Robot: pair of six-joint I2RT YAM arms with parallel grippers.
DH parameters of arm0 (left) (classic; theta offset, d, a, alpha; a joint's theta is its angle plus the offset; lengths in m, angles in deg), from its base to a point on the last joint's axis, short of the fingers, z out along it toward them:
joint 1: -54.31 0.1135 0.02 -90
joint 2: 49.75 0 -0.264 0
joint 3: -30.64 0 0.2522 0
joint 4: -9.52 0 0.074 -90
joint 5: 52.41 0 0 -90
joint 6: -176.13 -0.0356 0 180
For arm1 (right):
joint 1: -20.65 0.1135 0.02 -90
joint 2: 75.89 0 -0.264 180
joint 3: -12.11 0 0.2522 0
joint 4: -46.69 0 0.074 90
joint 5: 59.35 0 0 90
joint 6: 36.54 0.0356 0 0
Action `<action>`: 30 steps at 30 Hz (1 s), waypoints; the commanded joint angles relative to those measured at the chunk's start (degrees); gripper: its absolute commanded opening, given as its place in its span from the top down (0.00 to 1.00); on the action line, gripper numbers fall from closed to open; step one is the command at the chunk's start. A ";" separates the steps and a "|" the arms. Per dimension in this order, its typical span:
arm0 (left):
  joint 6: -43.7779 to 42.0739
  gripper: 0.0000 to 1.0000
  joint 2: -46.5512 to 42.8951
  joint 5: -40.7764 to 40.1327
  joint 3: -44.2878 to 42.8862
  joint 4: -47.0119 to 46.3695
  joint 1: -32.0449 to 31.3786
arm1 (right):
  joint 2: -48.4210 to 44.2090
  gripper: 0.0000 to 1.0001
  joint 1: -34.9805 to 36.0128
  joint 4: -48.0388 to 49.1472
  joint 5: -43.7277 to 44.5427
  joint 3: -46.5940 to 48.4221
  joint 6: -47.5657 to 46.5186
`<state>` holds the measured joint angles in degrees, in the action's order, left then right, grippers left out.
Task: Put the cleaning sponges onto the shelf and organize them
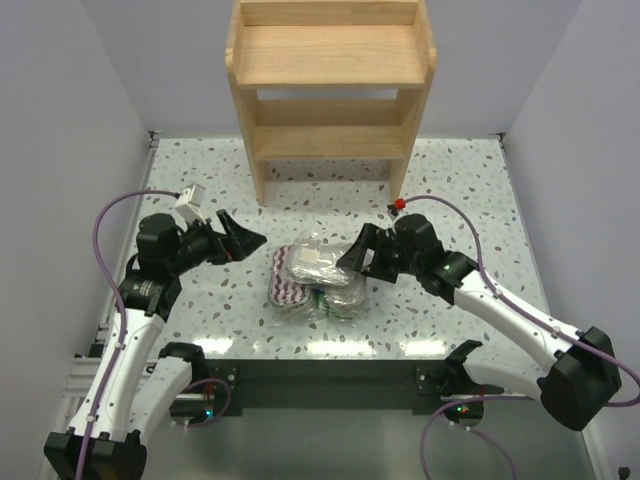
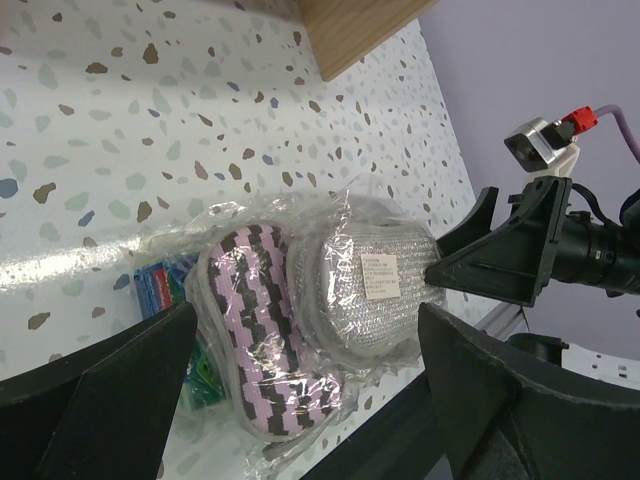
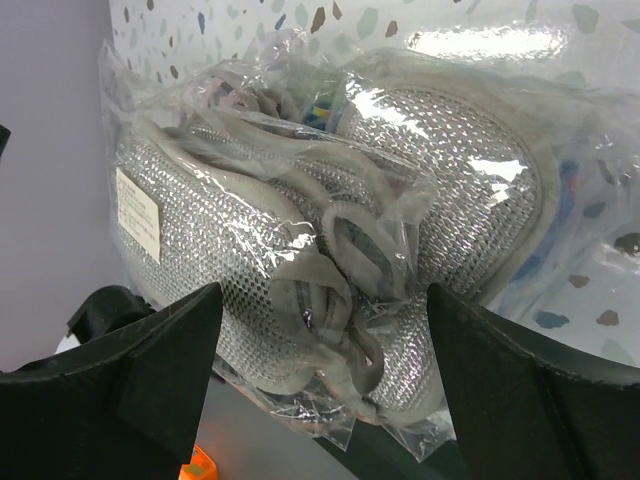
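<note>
Several wrapped sponges (image 1: 315,280) are heaped in the middle of the table (image 1: 450,180), well short of the wooden shelf (image 1: 330,60) at the far end. A purple zigzag pad (image 2: 265,330) and a blue-green pack (image 2: 160,288) are shown from the left wrist; from the right wrist, mostly silver mesh backs (image 3: 250,230) are seen. The left hand (image 1: 250,243) is spread wide beside the heap, nothing gripped. The right hand (image 1: 352,255) is parted around the other end; contact can't be told.

sponge pad (image 2: 265,335): purple zigzag, silver mesh | shelf (image 1: 330,50): pale wood | table (image 1: 470,190): white, multicolour speckles
</note>
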<state>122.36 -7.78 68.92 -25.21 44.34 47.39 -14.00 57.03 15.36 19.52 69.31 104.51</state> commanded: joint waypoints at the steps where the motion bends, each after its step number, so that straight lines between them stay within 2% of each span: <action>1: -0.72 0.02 -0.67 0.93 0.60 -0.76 -0.29 | 0.69 0.15 0.27 6.22 -2.22 -1.77 2.21; 2: -0.81 0.02 -0.75 0.84 0.60 -0.58 -0.38 | 0.43 0.18 0.27 7.18 -2.40 -2.39 2.56; 5: -0.98 0.02 -0.93 0.66 0.69 -0.32 -0.38 | -0.36 0.37 0.27 9.03 -2.93 -3.27 3.18; 6: -0.81 0.02 -0.93 0.75 0.69 -0.40 -0.29 | -0.71 0.49 0.27 9.04 -3.01 -3.27 3.27; 11: -0.72 0.03 -1.11 0.66 0.34 -0.14 -0.38 | -3.26 0.88 0.18 6.06 -3.89 -3.01 3.36; 14: -0.81 0.03 -1.19 0.48 -0.10 0.12 -0.29 | -6.25 0.99 0.09 4.65 -3.46 -1.96 3.53; 19: -1.07 0.03 -1.02 0.31 -1.42 0.82 -0.29 | -9.94 1.00 -0.69 0.00 -1.09 4.26 1.43; 21: -1.33 0.03 -1.02 0.05 -1.95 1.44 -0.38 | -11.08 1.00 -1.57 -6.14 4.87 7.34 -2.15; 22: -1.42 0.03 -1.11 -0.13 -2.21 1.70 -0.38 | -10.91 1.00 -1.66 -10.26 8.72 12.32 -3.92; 23: -1.60 0.03 -1.11 -0.04 -2.39 1.79 -0.29 | -10.30 1.00 -1.58 -19.96 14.33 15.33 -5.68; 24: -1.69 0.03 -1.11 -0.13 -2.47 2.14 -0.29 | -7.86 1.00 -1.66 -24.32 24.31 18.14 -9.61; 26: -1.69 0.03 -1.28 -0.22 -2.48 2.32 -0.38 | -5.12 1.00 -1.75 -34.23 34.21 24.83 -11.92; 27: -1.69 0.03 -1.28 -0.13 -2.56 2.32 -0.29 | -3.37 1.00 -1.75 -36.29 38.08 26.24 -13.76; 28: -1.60 0.03 -1.28 -0.04 -2.56 2.41 -0.38 | -2.66 1.00 -1.75 -38.14 46.73 28.17 -14.13; 30: -1.69 0.03 -1.20 -0.13 -2.56 2.49 -0.29 | -0.12 1.00 -1.84 -42.45 54.69 29.50 -15.53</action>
<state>121.95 -8.50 68.64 -25.23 45.72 47.39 -17.61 55.50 -12.18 51.60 96.43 94.52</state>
